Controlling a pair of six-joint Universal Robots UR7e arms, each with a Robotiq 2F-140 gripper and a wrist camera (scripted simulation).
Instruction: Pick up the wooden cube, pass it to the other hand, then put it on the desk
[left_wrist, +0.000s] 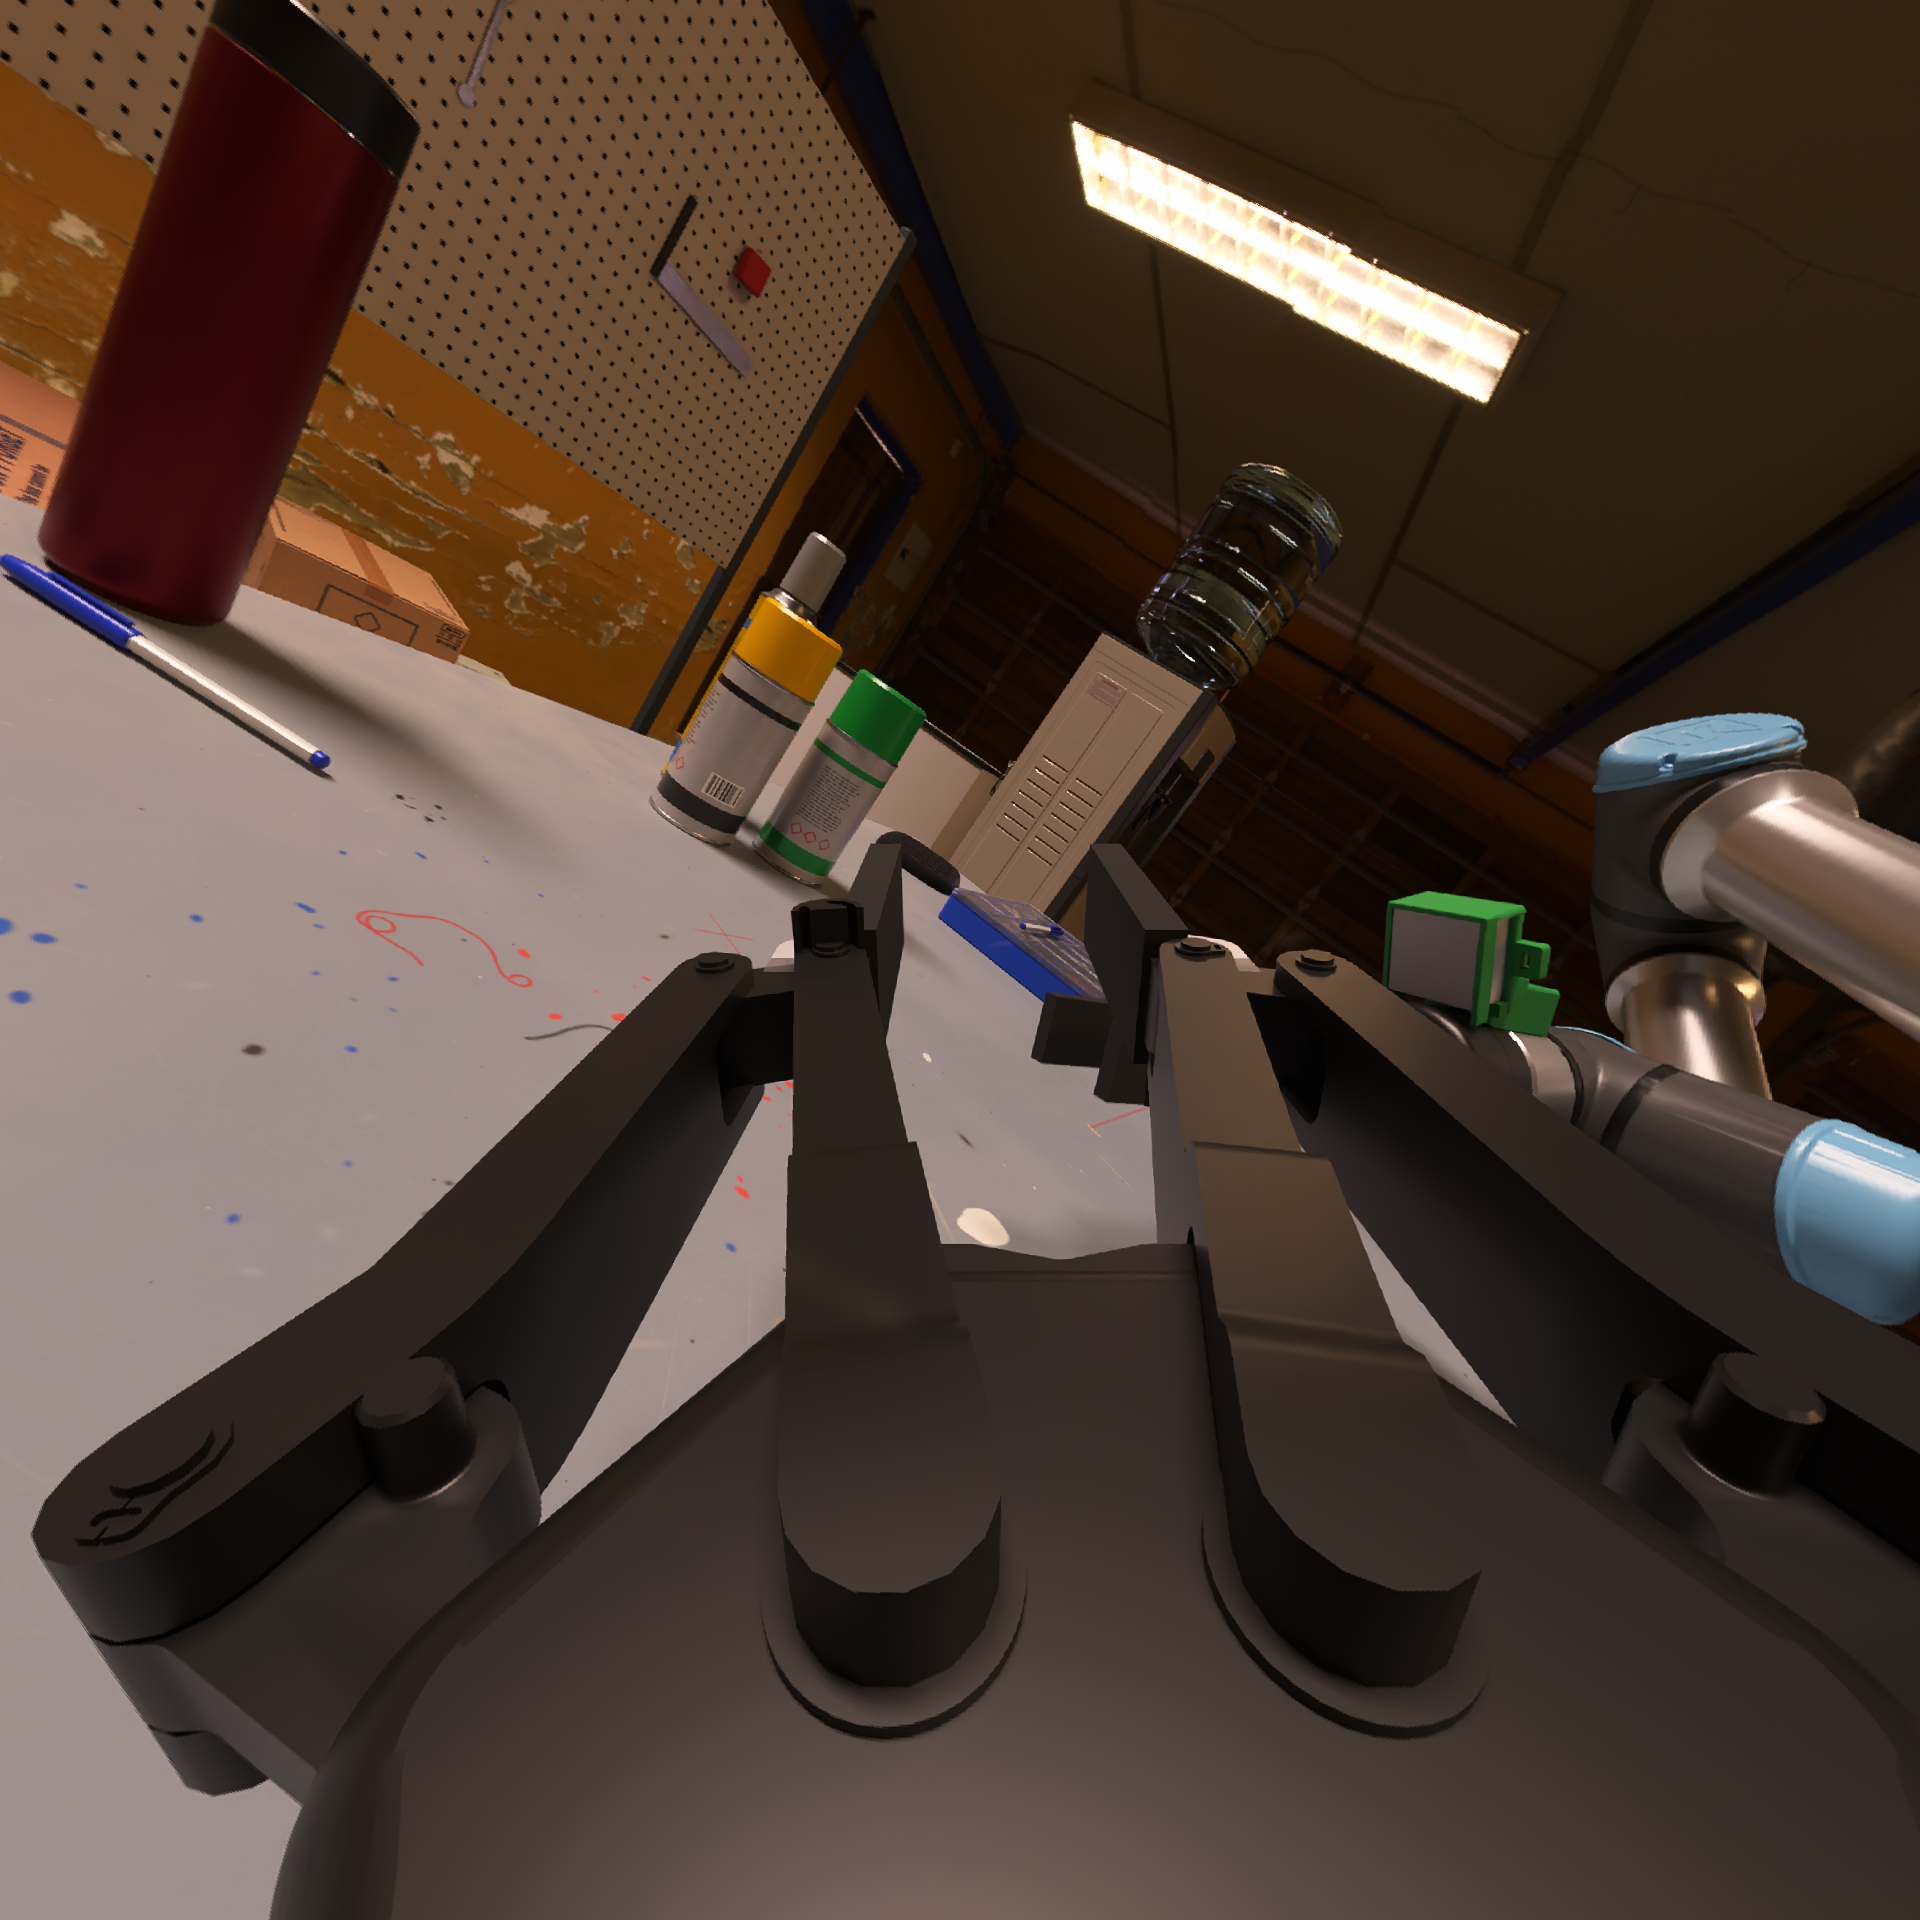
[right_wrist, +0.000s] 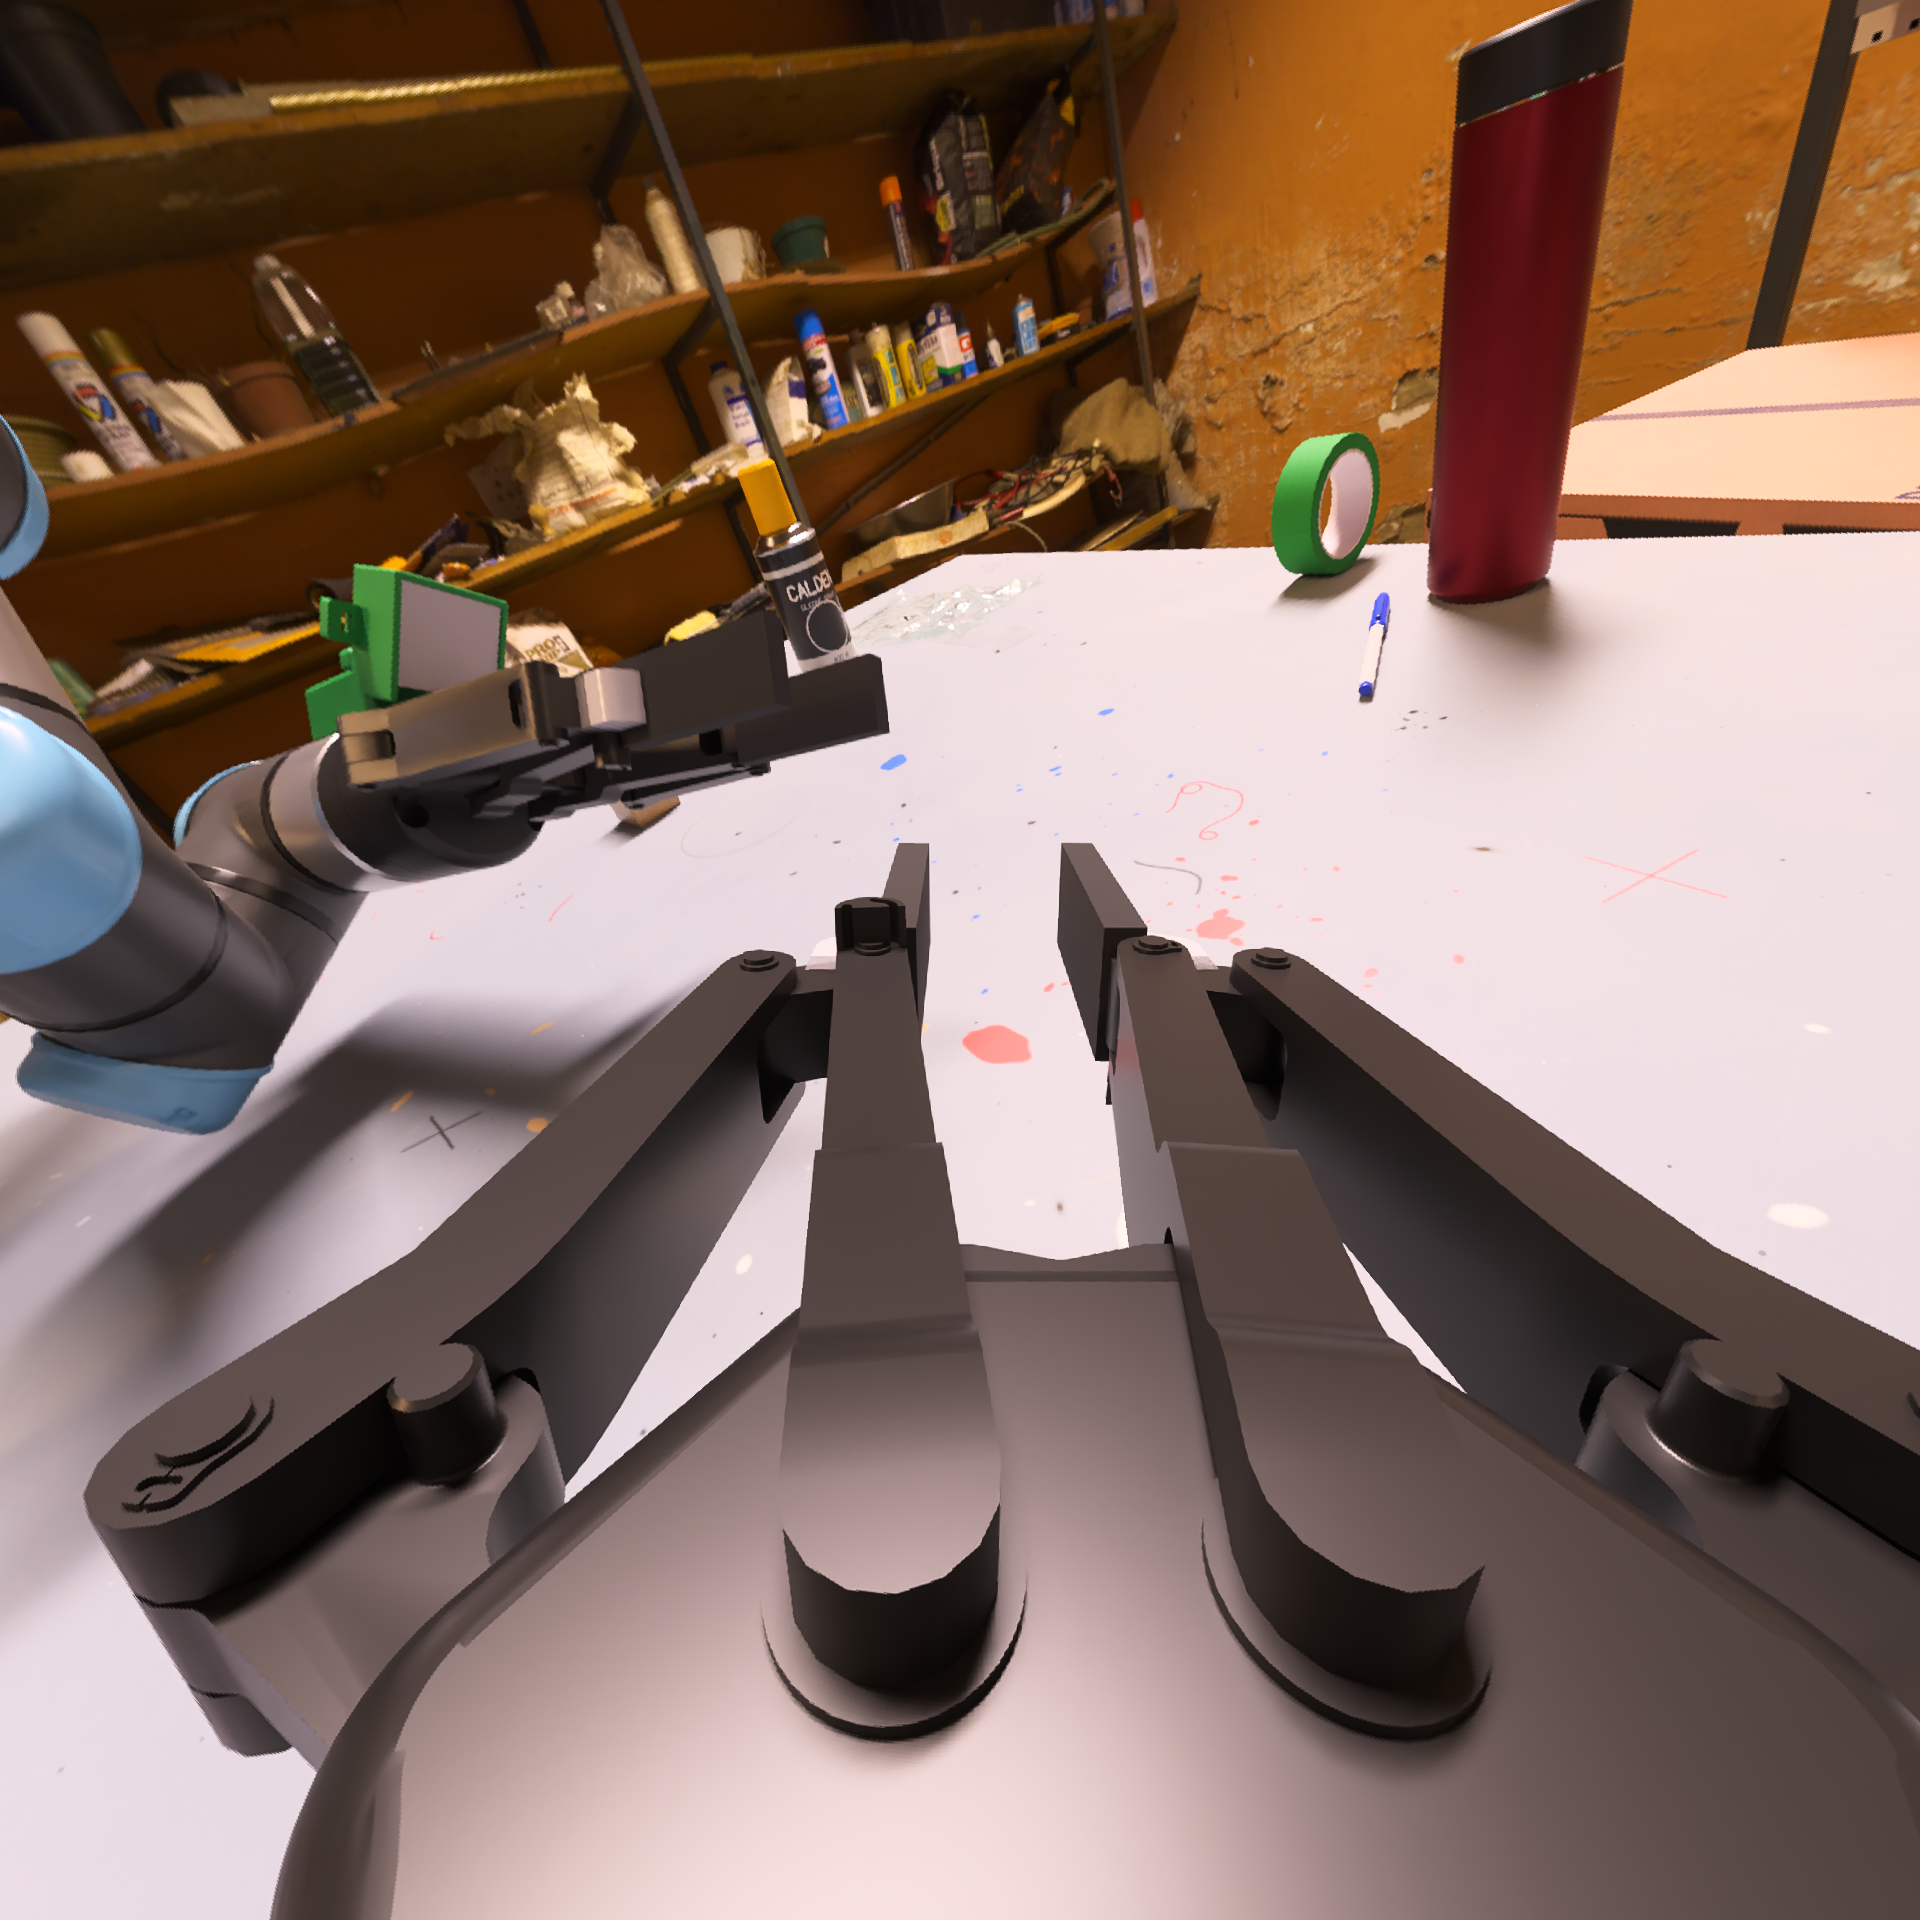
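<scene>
The wooden cube (right_wrist: 646, 812) shows only as a small tan corner on the grey desk (right_wrist: 1455, 935), mostly hidden under my left gripper's body. It does not show in the left wrist view. My left gripper (left_wrist: 1003, 914) is open and empty, held tilted just above the desk; it also shows in the right wrist view (right_wrist: 831, 691). My right gripper (right_wrist: 997, 904) is open and empty over the paint-spattered desk, to the right of the cube and apart from it. The right arm (left_wrist: 1714, 904) shows at the right of the left wrist view.
A red tumbler (right_wrist: 1517, 312), a blue pen (right_wrist: 1374, 644) and a green tape roll (right_wrist: 1325, 504) stand at the far right. Two spray cans (left_wrist: 748, 696) and a blue box (left_wrist: 1023, 940) lie ahead of the left gripper. A cardboard box (right_wrist: 1745, 436) sits at the back.
</scene>
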